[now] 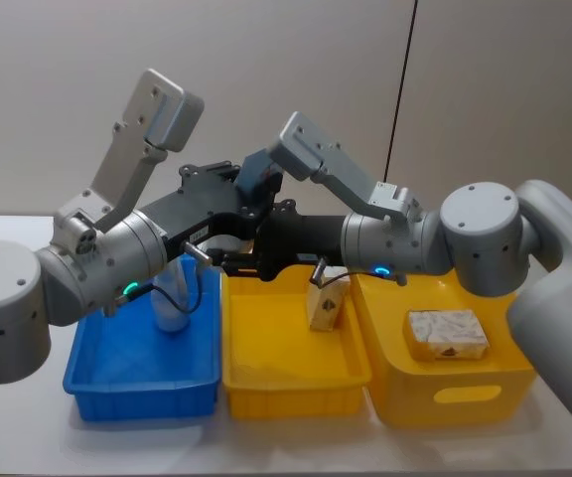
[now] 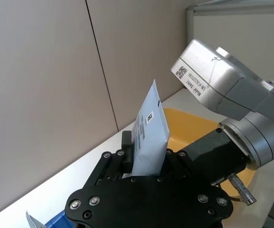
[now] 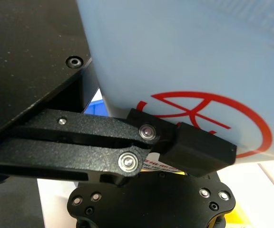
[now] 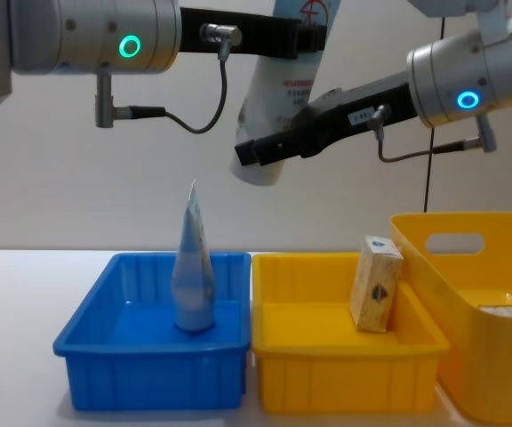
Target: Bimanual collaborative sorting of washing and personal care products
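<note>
Sorted: one tube (image 4: 193, 276) upright in blue bin (image 4: 149, 374); carton (image 4: 376, 283) in yellow bin (image 4: 345, 391); another carton (image 1: 448, 334) in deeper yellow bin (image 1: 465, 393). Pending: logo tube (image 4: 278, 98) aloft above the bins' shared edge, left gripper (image 4: 305, 37) fingers clamped on it; right gripper (image 4: 256, 149) fingers closed on its lower end.

tabletop (image 1: 28, 437): white, runs to the wall | blue bin (image 1: 97, 383): on the tabletop, at the left | low yellow bin (image 1: 296, 383): just beside it, in the middle | taller yellow bin (image 1: 460, 393): at the right, against the low one
</note>
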{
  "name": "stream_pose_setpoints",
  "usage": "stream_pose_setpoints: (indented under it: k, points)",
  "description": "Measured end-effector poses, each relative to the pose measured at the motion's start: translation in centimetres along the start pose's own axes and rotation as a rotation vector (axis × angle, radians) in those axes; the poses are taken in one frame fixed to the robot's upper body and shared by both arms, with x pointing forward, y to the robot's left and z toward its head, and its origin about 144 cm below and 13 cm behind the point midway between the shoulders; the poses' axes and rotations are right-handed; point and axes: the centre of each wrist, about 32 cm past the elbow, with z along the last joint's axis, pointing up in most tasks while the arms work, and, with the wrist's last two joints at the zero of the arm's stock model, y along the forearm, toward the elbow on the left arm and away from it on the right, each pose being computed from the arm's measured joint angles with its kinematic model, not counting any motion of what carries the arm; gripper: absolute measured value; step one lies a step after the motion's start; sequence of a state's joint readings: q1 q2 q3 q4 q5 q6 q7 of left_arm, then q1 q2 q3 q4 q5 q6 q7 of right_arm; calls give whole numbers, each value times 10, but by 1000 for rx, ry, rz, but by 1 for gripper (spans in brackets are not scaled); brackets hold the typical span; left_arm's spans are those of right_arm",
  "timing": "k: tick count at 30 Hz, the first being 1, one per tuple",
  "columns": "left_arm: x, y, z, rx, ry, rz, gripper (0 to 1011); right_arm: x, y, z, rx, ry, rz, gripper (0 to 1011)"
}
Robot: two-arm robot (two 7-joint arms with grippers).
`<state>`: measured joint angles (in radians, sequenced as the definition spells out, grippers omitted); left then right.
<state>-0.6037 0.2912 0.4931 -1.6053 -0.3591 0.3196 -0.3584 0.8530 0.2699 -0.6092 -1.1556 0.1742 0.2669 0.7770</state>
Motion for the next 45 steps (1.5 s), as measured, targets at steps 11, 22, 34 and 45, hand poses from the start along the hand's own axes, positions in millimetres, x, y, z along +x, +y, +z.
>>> stream_pose_setpoints:
  k: [11, 22, 34, 45]
  points:
    - [-1, 0, 0, -1, 1, -2, 252, 0, 1, 0, 1, 1, 0, 624]
    - [-1, -1, 0, -1, 1, -5, 371, 0, 2, 0, 1, 0, 0, 624]
    - [-1, -1, 0, -1, 1, -5, 734, 0, 1, 0, 2, -2, -2, 624]
    - [-1, 0, 0, -1, 1, -4, 1001, 5, -24, -1, -32, -11, -71, 616]
